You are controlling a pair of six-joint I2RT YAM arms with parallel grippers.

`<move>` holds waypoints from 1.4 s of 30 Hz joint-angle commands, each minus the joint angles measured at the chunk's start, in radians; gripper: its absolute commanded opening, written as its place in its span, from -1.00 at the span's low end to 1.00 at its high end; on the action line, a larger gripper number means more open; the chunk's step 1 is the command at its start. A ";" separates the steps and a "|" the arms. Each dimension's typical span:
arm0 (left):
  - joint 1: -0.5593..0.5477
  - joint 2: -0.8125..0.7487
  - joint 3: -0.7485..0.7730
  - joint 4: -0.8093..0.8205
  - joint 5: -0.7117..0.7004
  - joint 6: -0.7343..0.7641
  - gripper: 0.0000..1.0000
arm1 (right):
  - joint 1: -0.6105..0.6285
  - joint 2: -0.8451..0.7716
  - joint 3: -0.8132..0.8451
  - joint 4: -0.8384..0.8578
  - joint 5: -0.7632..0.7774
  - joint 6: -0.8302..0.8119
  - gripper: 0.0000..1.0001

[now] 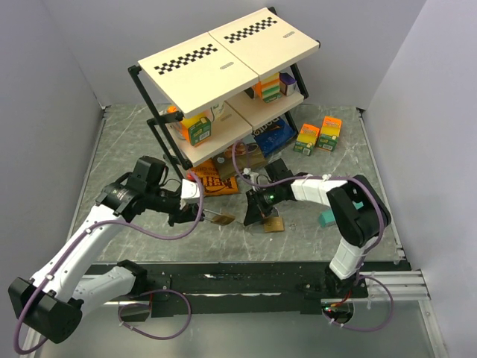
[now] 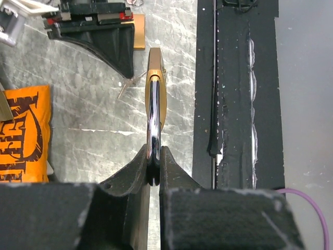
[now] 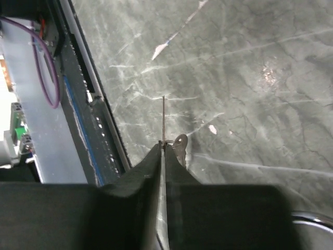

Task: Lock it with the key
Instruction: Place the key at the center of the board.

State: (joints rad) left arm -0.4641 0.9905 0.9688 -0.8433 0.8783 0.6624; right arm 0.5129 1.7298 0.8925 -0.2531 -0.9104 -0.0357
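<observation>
Left gripper (image 2: 154, 159) clamps padlock (image 2: 156, 94) (right gripper (image 3: 163, 148): key (image 3: 163, 117)) just beside the table-edge rail (image 2: 234, 78).

Robotics lab, enclosed test cell. Plain pale walls (image 1: 45, 74) stood round a marble-patterned surface (image 1: 130, 149). Left arm (image 1: 78, 250) and right arm (image 1: 356, 212) were bolted to a black rail (image 1: 246, 283) at the near edge, trailing purple cables (image 1: 168, 236). Props: black-framed shelf rack (image 1: 223, 82) bearing checkerboard strips (image 1: 186, 58); small grocery cartons (image 1: 307, 138).
</observation>
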 commanded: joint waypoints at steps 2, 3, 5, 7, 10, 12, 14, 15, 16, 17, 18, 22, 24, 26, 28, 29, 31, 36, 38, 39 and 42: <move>0.002 -0.001 0.025 0.027 0.060 0.065 -0.98 | -0.005 0.014 0.034 0.043 -0.025 0.016 -0.14; 0.004 0.007 0.027 0.015 0.062 0.075 -0.98 | -0.010 0.008 0.036 0.040 -0.027 0.016 -0.04; 0.004 0.016 0.033 0.003 0.073 0.078 -0.98 | -0.020 -0.019 0.048 0.022 -0.039 -0.001 0.17; 0.004 0.036 0.045 -0.028 0.086 0.098 -0.98 | -0.020 -0.073 0.071 -0.027 -0.048 -0.052 0.28; 0.002 0.071 0.077 -0.071 0.119 0.131 -0.98 | -0.024 -0.189 0.071 -0.057 -0.096 -0.115 0.45; 0.002 0.098 0.105 -0.083 0.143 0.146 -0.98 | -0.024 -0.263 0.045 -0.045 -0.149 -0.145 0.63; 0.004 0.115 0.123 -0.094 0.163 0.143 -0.98 | -0.019 -0.380 0.019 -0.009 -0.182 -0.151 0.88; 0.004 0.131 0.139 -0.089 0.171 0.134 -0.98 | -0.014 -0.418 -0.003 0.008 -0.188 -0.150 0.93; 0.002 0.138 0.148 -0.088 0.175 0.129 -0.98 | -0.005 -0.481 -0.009 0.018 -0.197 -0.150 0.95; 0.002 0.146 0.154 -0.086 0.183 0.122 -0.98 | 0.010 -0.505 -0.015 0.018 -0.199 -0.153 0.96; 0.002 0.160 0.169 -0.085 0.203 0.115 -0.98 | 0.024 -0.527 -0.020 0.020 -0.199 -0.162 0.96; 0.002 0.183 0.191 -0.073 0.237 0.091 -0.98 | 0.085 -0.598 -0.046 0.038 -0.176 -0.173 0.96; 0.002 0.195 0.206 -0.080 0.249 0.094 -0.98 | 0.127 -0.601 -0.050 0.034 -0.156 -0.194 0.94; -0.001 0.210 0.218 -0.089 0.255 0.095 -0.98 | 0.147 -0.599 -0.055 0.049 -0.127 -0.205 0.90; -0.002 0.221 0.240 -0.094 0.268 0.079 -0.98 | 0.171 -0.592 -0.049 0.061 -0.108 -0.208 0.83; -0.001 0.230 0.252 -0.096 0.272 0.074 -0.98 | 0.176 -0.589 -0.043 0.077 -0.087 -0.201 0.81; -0.005 0.237 0.261 -0.097 0.280 0.062 -0.98 | 0.184 -0.575 -0.041 0.092 -0.073 -0.187 0.72; -0.016 0.232 0.265 -0.080 0.261 0.033 -0.98 | 0.184 -0.567 -0.036 0.149 -0.056 -0.141 0.39; -0.019 0.229 0.258 -0.062 0.257 0.013 -0.98 | 0.182 -0.569 -0.037 0.166 -0.050 -0.124 0.24; -0.019 0.227 0.257 -0.057 0.254 0.005 -0.98 | 0.184 -0.567 -0.037 0.175 -0.036 -0.118 0.19; -0.024 0.223 0.248 -0.031 0.243 -0.029 -0.98 | 0.182 -0.559 -0.027 0.170 -0.039 -0.118 -0.02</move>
State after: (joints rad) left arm -0.4797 1.2381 1.1851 -0.9504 1.0428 0.6819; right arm 0.6895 1.1679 0.8429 -0.1463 -0.9543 -0.1680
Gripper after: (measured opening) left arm 0.116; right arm 0.564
